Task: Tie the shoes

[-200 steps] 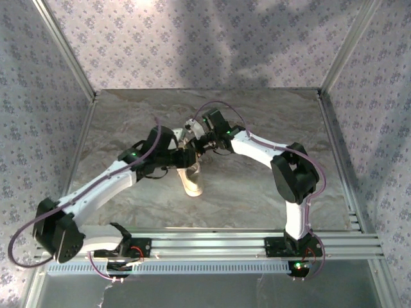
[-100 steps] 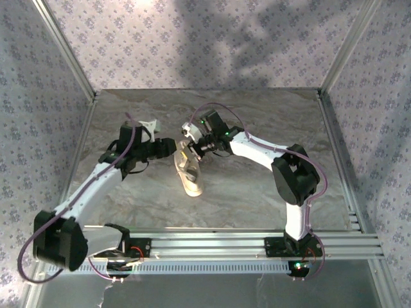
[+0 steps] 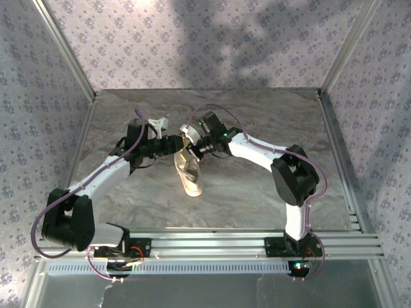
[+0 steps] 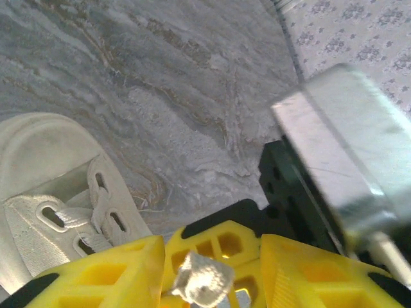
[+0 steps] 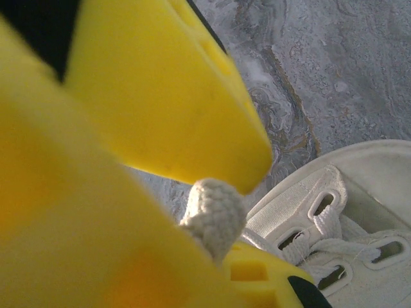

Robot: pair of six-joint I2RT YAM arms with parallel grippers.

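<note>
Sneaker, small and cream-white, lies on a grey marbled table, a little left of the middle. Its length runs near to far, and its long thin white lace is loose. Patterned walls stand on the left, far and right sides of the table.

Two white and black robot arms reach in from the near edge and meet just over the far end of the sneaker. The left gripper comes in from the left and the right gripper from the right, and the two are very close together.

In the right wrist view, the right gripper's yellow fingers are pressed together on a thick bit of the lace, above the eyelets of the sneaker.

In the left wrist view, the left gripper's yellow fingers stand partly apart with a frayed bit of lace between them. They do not grip it yet. The sneaker's toe and eyelets lie below to the left, and a blurred metal part of the other arm sits on the right.
</note>
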